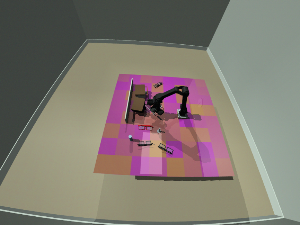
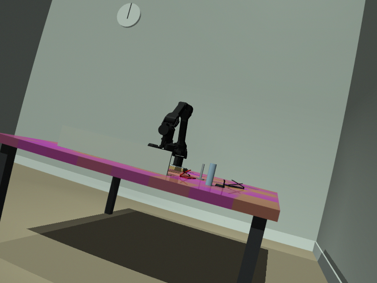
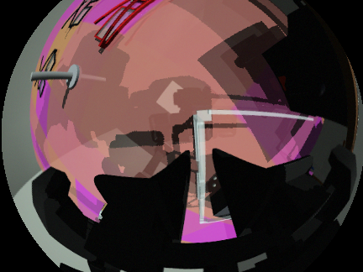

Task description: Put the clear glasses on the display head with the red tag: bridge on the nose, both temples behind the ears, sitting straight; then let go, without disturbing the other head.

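Observation:
The clear glasses (image 3: 252,113) show in the wrist view as a pale frame; one upright bar stands between my fingertips and a long temple runs right toward a dark display head (image 3: 311,59). A small red tag (image 3: 282,81) shows on that head. My gripper (image 3: 200,153) (image 1: 157,111) is partly open, with narrow gaps on both sides of the bar. From above, two brown display heads (image 1: 138,105) (image 1: 139,89) stand side by side against a white backboard (image 1: 128,99), and the gripper is just right of the nearer one. I cannot tell how the glasses sit on the nose and ears.
Red glasses (image 1: 145,127) (image 2: 185,174) (image 3: 119,21) lie in front of the heads. A grey peg (image 1: 159,131) (image 3: 63,76) and a pale blue cylinder (image 1: 130,137) (image 2: 210,174) stand nearby. Black glasses (image 1: 145,143) (image 1: 166,148) (image 1: 158,84) lie on the chequered table.

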Available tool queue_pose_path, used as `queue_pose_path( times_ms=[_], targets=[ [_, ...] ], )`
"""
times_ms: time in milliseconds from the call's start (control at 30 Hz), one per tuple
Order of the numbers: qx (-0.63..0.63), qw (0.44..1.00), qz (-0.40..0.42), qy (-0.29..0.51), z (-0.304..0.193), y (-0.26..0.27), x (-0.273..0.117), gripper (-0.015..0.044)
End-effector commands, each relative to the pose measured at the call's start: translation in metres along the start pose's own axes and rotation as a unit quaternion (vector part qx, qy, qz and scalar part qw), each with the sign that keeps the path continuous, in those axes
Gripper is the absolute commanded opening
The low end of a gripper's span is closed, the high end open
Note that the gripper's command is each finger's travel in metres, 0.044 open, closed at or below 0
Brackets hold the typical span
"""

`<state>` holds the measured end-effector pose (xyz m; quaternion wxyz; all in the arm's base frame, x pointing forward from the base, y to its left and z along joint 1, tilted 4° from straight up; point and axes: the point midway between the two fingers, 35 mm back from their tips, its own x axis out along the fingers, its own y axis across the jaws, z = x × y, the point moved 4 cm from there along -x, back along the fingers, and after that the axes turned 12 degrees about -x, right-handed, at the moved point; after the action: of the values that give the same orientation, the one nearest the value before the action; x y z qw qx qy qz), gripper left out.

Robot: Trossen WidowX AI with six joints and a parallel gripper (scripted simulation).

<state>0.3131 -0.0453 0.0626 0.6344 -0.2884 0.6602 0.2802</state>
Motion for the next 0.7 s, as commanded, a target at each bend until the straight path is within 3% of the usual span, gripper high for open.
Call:
queue_pose_path(
  times_ms=[0,367,567,667],
  targets=[
    [-0.002,1.000,0.001,0.000,-0.001,-0.002,-0.002,0.0107],
    [-0.003,1.000,0.003,0.000,-0.002,-0.007,-0.006,0.0107],
    [-0.003,1.000,0.004,0.000,0.000,0.003,-0.052,0.0107],
    [-0.003,1.000,0.004,0.000,0.000,0.003,-0.055,0.0107]
  ],
)
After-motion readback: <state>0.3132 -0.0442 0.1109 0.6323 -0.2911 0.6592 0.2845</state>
